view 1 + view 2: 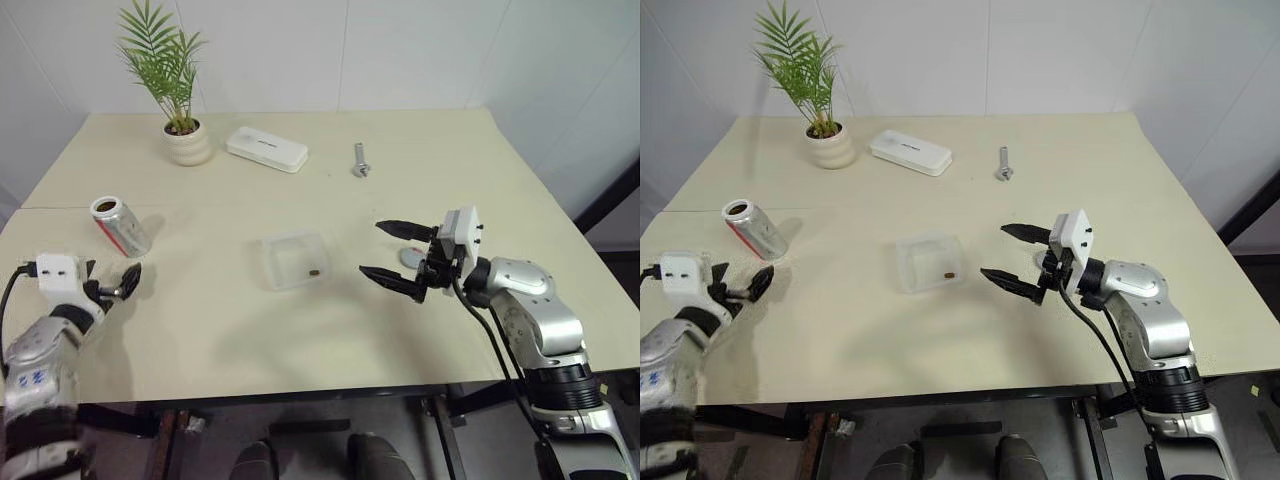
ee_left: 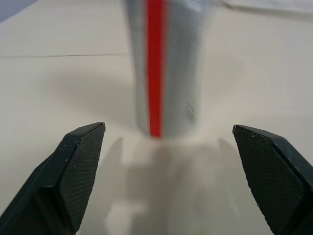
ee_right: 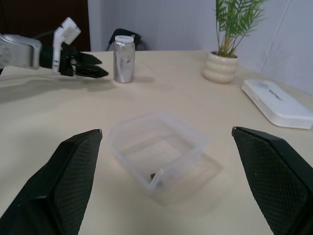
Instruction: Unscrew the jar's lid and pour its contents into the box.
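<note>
STATUS: pour judged done | small silver metal jar upright, uncapped, table's left | brown bit in clear square plastic box | flat grey lid behind my right gripper | my left gripper and right spread, empty | nothing left.

We see a broad, pale cream, matte-topped table set against plain white panelled walls, with thin vertical seams between the panels. A fine seam crosses the tabletop on its left part. Light falls evenly and softly, leaving only faint shadows on the surface. Beneath the near edge a dark grey floor and dark metal table legs show.
</note>
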